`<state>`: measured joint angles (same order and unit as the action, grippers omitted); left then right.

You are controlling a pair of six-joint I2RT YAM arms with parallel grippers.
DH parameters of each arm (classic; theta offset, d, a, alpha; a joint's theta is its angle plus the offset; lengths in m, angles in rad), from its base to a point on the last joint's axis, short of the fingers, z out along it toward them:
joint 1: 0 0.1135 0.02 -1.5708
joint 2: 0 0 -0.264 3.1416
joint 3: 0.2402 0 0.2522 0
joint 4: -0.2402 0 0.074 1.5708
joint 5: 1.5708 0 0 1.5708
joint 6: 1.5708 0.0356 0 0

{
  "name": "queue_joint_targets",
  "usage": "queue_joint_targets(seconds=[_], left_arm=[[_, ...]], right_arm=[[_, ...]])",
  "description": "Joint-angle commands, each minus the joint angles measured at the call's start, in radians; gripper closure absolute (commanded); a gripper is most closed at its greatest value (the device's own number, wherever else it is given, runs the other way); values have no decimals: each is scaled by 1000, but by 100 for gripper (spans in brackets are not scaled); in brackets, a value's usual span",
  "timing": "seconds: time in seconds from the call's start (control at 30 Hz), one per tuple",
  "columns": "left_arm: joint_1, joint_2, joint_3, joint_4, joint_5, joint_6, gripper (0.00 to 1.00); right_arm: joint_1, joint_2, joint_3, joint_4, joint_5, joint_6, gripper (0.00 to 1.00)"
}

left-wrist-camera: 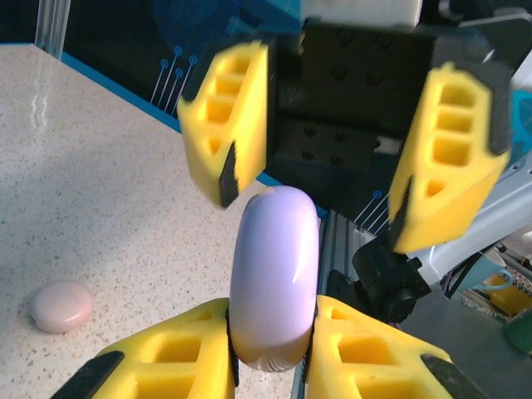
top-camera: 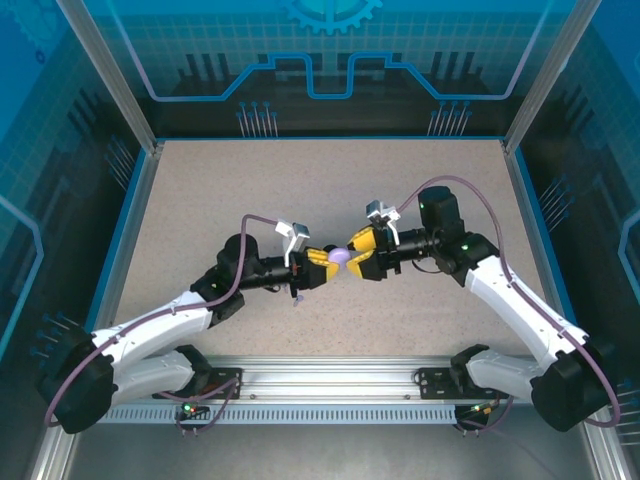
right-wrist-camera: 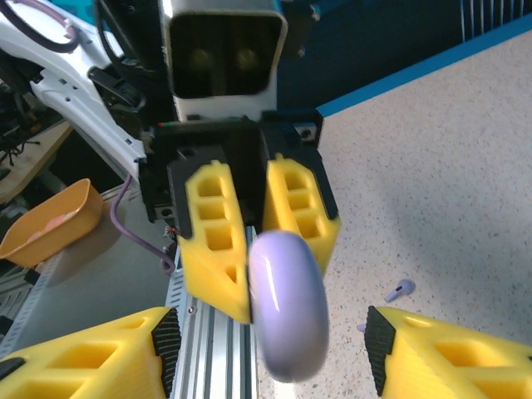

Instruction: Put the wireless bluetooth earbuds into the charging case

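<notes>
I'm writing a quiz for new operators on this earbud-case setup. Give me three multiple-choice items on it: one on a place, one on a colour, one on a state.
1. Where is the lilac case?
A. Flat on the table
B. In the air between the two end effectors
C. In an orange bin

2. What colour is the round case lying on the table?
A. Black
B. Green
C. Pale pink

3. How does the right end effector stand?
A. Open, one finger on each side of the lilac case
B. Shut on the lilac case
C. Shut on an earbud

Answers:
1 B: the left end effector clamps it edge-on above the table.
2 C: it reads pale pink against the speckled top in the left wrist view.
3 A: gaps show between its fingers and the case.
</notes>
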<state>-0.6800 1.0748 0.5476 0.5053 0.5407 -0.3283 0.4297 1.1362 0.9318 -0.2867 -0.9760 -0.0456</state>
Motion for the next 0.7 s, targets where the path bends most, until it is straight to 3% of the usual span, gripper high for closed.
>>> queue_joint_targets(seconds=[0.0, 0.23, 0.5, 0.67], left_arm=[[-5, -4, 32, -16, 31, 39, 78], [-5, 8, 41, -13, 38, 31, 78], [-5, -1, 39, -26, 30, 40, 78], [-1, -34, 16, 43, 2, 16, 61]], right_arm=[[-10, 28, 45, -76, -46, -58, 37], [35, 107, 106, -159, -20, -115, 44], [43, 119, 114, -153, -33, -105, 77], [16, 61, 33, 41, -26, 57, 81]])
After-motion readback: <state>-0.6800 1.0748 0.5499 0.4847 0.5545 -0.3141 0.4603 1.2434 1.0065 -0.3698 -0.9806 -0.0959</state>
